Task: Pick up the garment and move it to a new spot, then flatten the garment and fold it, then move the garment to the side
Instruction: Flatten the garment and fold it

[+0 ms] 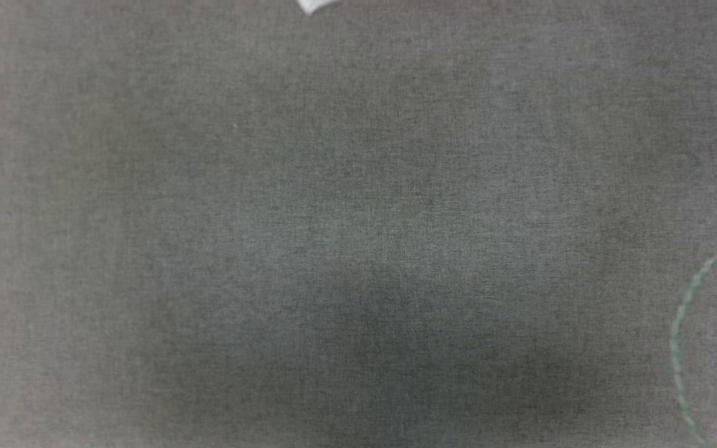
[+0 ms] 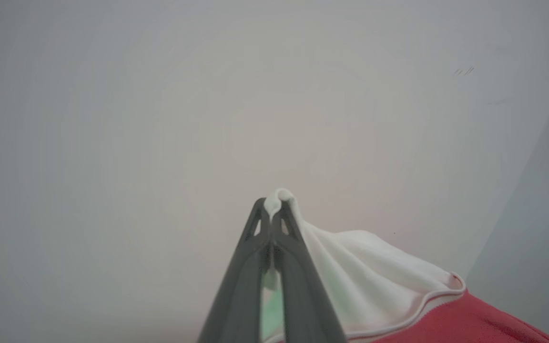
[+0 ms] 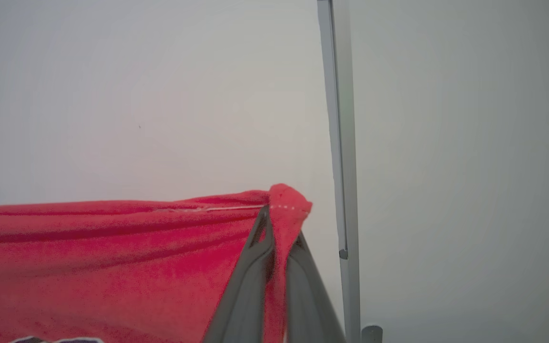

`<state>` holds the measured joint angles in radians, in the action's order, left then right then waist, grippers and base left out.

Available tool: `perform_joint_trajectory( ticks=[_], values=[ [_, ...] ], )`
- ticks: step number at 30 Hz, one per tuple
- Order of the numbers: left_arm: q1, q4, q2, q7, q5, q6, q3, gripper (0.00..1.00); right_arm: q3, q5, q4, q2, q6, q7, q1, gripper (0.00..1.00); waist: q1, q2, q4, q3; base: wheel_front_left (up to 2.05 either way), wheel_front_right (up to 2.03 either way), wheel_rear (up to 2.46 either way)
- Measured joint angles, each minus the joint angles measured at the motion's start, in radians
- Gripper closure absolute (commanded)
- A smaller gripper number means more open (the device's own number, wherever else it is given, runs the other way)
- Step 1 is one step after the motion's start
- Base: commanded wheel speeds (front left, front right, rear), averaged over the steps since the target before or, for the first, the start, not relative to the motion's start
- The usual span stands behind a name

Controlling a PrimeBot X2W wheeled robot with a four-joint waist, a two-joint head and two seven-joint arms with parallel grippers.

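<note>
This looks like a bare, lab-like test room: a grey cloth-covered work surface [image 1: 358, 186], a plain pale wall [image 2: 160, 95] and a slim metal post [image 3: 341, 143]

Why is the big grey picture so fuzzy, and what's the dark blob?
Head view: the grey surface is soft and grainy; the blob is likely a blurry shadow. Left wrist view: hazy, pale behind the left end effector. Right wrist view: the garment looks very bright red, speckly-edged.
</note>
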<state>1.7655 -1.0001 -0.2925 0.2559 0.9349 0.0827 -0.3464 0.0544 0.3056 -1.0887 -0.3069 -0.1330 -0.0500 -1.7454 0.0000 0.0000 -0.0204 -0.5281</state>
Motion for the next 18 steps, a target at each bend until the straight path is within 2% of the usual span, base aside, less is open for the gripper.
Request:
perform_joint_trajectory(
  ticks=[3, 8, 13, 16, 18],
  values=[
    [-0.041, -0.048, 0.013, 0.001, 0.02, 0.026, 0.0, 1.0, -0.028, 0.009, -0.034, 0.007, 0.0, -0.002, 0.026, 1.0, -0.0001, 0.0, 0.0, 0.014, 0.0, 0.0, 0.0],
    [-0.216, -0.065, 0.054, -0.019, 0.092, 0.045, 0.0, 1.0, -0.112, 0.07, -0.04, 0.007, 0.001, 0.022, 0.159, 1.0, -0.0001, 0.0, -0.005, 0.044, 0.0, 0.0, 0.0],
    [-0.497, 0.16, 0.064, -0.06, 0.217, 0.045, -0.051, 1.0, -0.252, 0.21, 0.094, -0.007, 0.001, 0.08, 0.365, 1.0, 0.0, 0.0, -0.014, 0.076, 0.0, 0.0, 0.0],
    [-0.724, 0.323, 0.035, -0.083, 0.305, 0.045, -0.086, 1.0, -0.346, 0.323, 0.225, -0.045, 0.001, 0.148, 0.518, 1.0, 0.0, 0.0, -0.014, 0.1, 0.0, 0.0, 0.0],
    [-0.859, 0.402, 0.002, -0.066, 0.343, 0.045, -0.091, 1.0, -0.402, 0.382, 0.321, -0.098, 0.002, 0.194, 0.626, 1.0, 0.0, 0.0, -0.014, 0.117, 0.0, 0.0, 0.0]
  ],
)
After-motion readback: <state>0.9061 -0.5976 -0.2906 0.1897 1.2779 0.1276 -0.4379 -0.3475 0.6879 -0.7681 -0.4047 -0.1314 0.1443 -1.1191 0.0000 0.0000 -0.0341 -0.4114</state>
